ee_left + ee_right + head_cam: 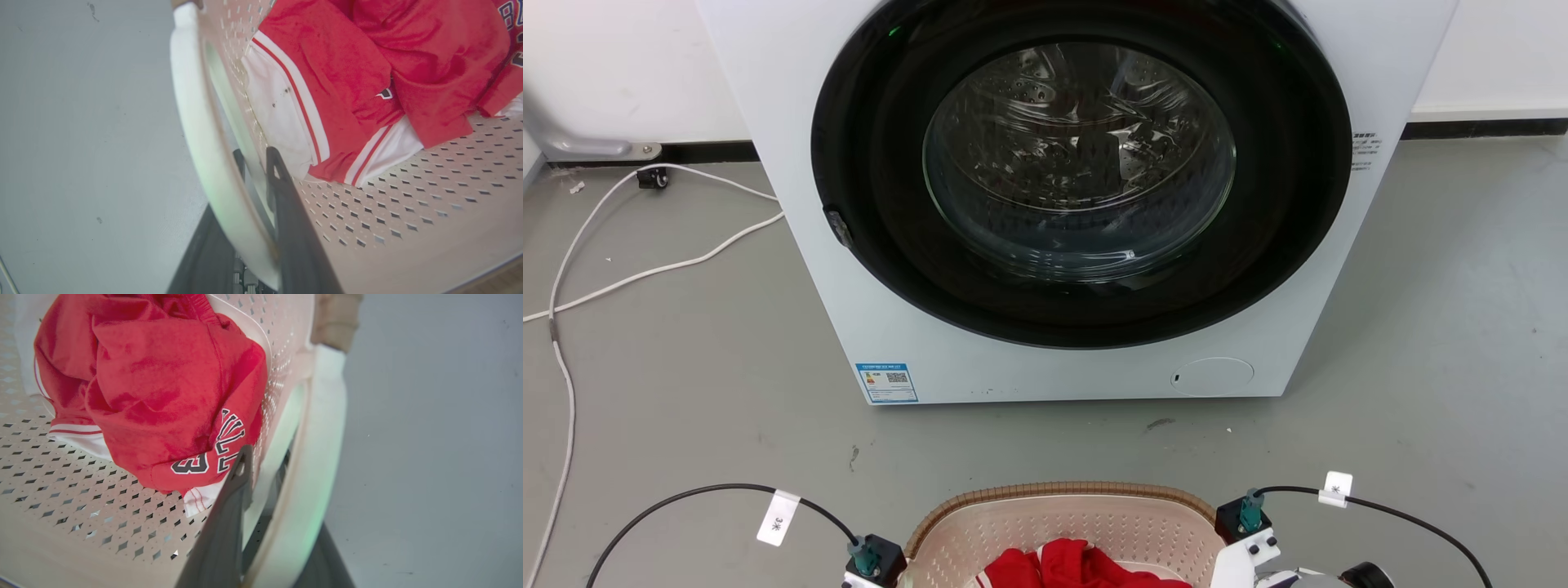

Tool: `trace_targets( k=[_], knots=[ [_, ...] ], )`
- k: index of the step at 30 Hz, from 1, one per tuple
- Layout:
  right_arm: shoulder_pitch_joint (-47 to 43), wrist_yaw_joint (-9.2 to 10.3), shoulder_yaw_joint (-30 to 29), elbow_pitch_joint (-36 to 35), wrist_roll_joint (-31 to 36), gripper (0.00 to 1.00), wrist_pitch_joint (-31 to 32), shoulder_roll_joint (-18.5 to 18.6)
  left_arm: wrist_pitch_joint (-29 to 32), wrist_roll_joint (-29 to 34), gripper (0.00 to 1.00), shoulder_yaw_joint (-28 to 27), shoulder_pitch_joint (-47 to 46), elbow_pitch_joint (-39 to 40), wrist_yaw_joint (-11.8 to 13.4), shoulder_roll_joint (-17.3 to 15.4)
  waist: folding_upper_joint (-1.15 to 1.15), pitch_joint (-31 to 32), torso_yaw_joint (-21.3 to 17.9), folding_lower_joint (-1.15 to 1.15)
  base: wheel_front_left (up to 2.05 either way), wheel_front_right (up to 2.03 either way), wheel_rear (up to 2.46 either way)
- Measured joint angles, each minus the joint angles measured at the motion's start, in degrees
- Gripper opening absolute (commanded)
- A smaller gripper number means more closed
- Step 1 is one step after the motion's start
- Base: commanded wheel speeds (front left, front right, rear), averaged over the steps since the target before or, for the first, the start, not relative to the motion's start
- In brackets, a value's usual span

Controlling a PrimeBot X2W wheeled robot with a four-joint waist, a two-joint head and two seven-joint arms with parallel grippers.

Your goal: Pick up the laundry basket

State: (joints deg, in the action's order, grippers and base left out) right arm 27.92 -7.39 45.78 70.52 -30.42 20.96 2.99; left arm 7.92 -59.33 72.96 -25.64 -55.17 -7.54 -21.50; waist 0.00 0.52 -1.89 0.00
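Firstly, laundry basket (pixel 1094 523): we see its far end at the bottom centre of the head view; a brown woven-look rim curves over a cream perforated wall; bare floor shows between it and the washer; we cannot tell whether it is off the floor
Contents: a red garment (pixel 1078 567) with white trim lies crumpled inside; in the right wrist view it fills the upper left and carries black-and-white lettering
Left end effector (pixel 255 157): narrow; at the bottom centre of the left wrist view one dark finger (pixel 288 212) runs up inside the perforated wall; the other lies outside it, partly behind the left loop handle (pixel 192 122); the basket's side is gripped between them
Right end effector (pixel 261 465): narrow as well; one finger (pixel 226 522) rises inside the wall beside the garment; the other sits outside, behind the right loop handle (pixel 322 457); we read it as clamped on that side
Washer (pixel 849 310): a white front-loader across the upper half of the head view, with a round dark-framed glass door (pixel 1078 155)
Floor (pixel 1462 327): grey; a white cable (pixel 645 268) trails across the left of the head view
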Motion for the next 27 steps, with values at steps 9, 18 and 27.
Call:
trace_targets(
  k=[9, 18, 27],
  knots=[
    [0.32, -0.01, 1.01, 0.46, -1.21, 0.00, -0.25, 0.02, 0.34, -0.25, 0.00, 0.10, -0.20, -0.10, 0.00, 0.02, 0.00, 0.08, 0.03, 0.00, 0.00, 0.00, 0.00],
    [0.36, -0.01, 1.97, 0.71, -1.93, 0.00, -0.33, 0.03, 0.76, -0.26, 0.00, 0.15, -0.21, 0.04, 0.00, 0.00, 0.00, -0.01, 0.08, 0.00, 0.00, 0.00, 0.00],
    [0.58, -0.01, 2.82, 1.00, -2.89, 0.00, -0.49, 0.08, 1.01, -0.42, 0.00, 0.18, -0.21, 0.23, 0.00, -0.07, 0.00, -0.13, 0.12, 0.00, 0.00, 0.00, 0.00]
  ],
)
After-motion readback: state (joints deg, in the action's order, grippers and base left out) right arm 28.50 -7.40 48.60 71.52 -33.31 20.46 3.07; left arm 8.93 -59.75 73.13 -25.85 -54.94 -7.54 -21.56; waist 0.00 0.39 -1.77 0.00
